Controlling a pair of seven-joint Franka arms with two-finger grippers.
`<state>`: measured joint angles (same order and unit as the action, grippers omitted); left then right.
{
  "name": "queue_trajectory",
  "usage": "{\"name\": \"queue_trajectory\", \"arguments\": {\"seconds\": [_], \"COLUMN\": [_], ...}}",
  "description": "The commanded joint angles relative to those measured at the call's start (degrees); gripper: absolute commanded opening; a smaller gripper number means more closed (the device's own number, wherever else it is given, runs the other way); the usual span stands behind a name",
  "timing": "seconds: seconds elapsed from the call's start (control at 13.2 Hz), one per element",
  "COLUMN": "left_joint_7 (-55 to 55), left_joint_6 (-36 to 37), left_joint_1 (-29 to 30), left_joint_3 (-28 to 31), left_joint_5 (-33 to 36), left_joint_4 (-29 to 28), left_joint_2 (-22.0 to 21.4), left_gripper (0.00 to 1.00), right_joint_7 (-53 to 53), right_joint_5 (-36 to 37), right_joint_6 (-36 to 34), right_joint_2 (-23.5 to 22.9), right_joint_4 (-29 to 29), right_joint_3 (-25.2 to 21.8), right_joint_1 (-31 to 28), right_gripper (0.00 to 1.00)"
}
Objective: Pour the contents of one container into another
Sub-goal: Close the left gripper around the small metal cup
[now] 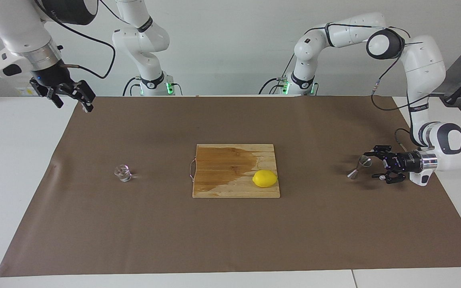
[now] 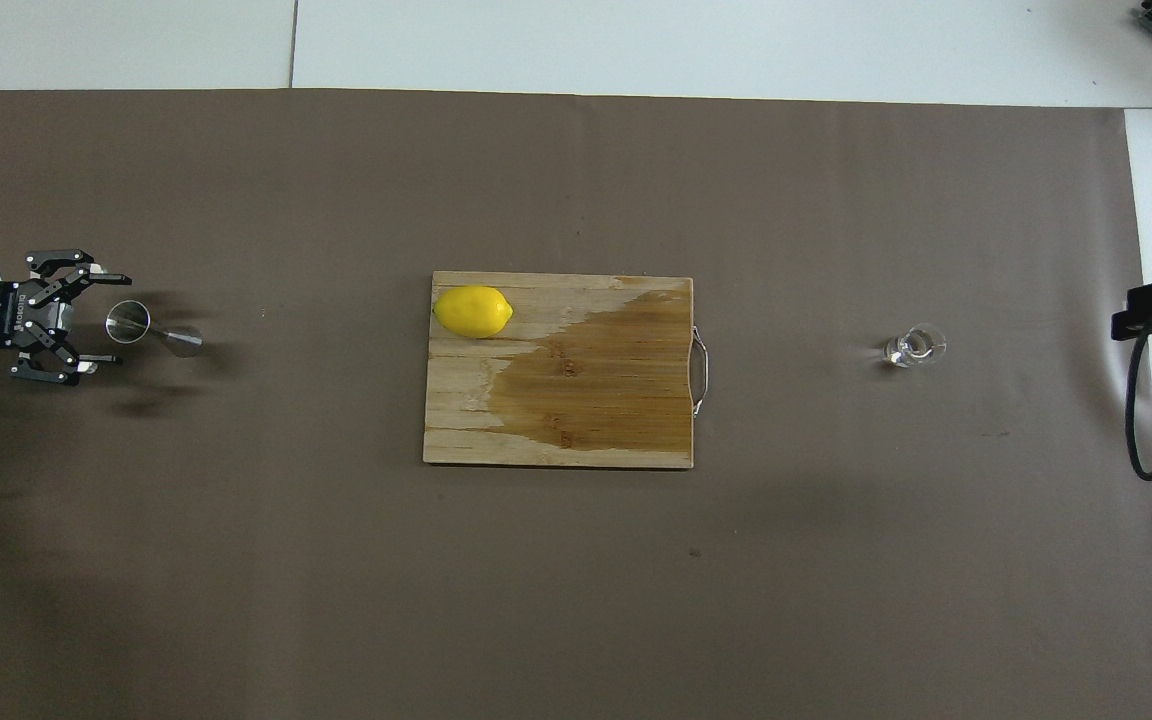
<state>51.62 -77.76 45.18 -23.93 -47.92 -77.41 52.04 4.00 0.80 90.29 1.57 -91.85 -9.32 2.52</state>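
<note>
The tiny clear glass cup [image 1: 123, 173] [image 2: 914, 346] stands on the brown mat toward the right arm's end. The steel jigger [image 1: 363, 161] [image 2: 171, 339] stands on the mat toward the left arm's end. My left gripper [image 1: 369, 165] [image 2: 121, 318] lies low and level beside the jigger. It is open, with one fingertip on each side of the jigger's upper cup, and I see no contact. My right gripper [image 1: 73, 106] hangs open, high over the mat's edge at the right arm's end, far from the glass cup.
A wooden cutting board [image 1: 222, 188] [image 2: 556, 440] with a dark wet patch lies mid-table. A lemon [image 1: 265, 178] [image 2: 473, 311] sits on the board's corner toward the left arm's end. The brown mat [image 1: 230, 240] covers most of the white table.
</note>
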Motion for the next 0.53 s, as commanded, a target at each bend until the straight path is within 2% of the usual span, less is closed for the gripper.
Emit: {"name": "queue_trajectory", "arguments": {"seconds": [0.0, 0.45], "left_joint_7": [-0.9, -1.2], "left_joint_6": [-1.0, -0.5], "left_joint_1": [0.3, 0.3], "left_joint_3": [-0.3, -0.4], "left_joint_5": [1.6, 1.5], "left_joint_4": [-1.6, -4.4], "left_joint_2": [-0.8, -1.6], "left_gripper": [1.00, 1.00], "right_joint_7": [0.9, 0.8], "right_joint_5": [-0.2, -0.2], "right_joint_6": [-0.6, -0.6], "right_joint_2": [0.5, 0.5], "right_joint_4": [-0.1, 0.0], "right_joint_3": [0.5, 0.5], "right_joint_1": [-0.8, -0.7], "right_gripper": [1.00, 1.00]}}
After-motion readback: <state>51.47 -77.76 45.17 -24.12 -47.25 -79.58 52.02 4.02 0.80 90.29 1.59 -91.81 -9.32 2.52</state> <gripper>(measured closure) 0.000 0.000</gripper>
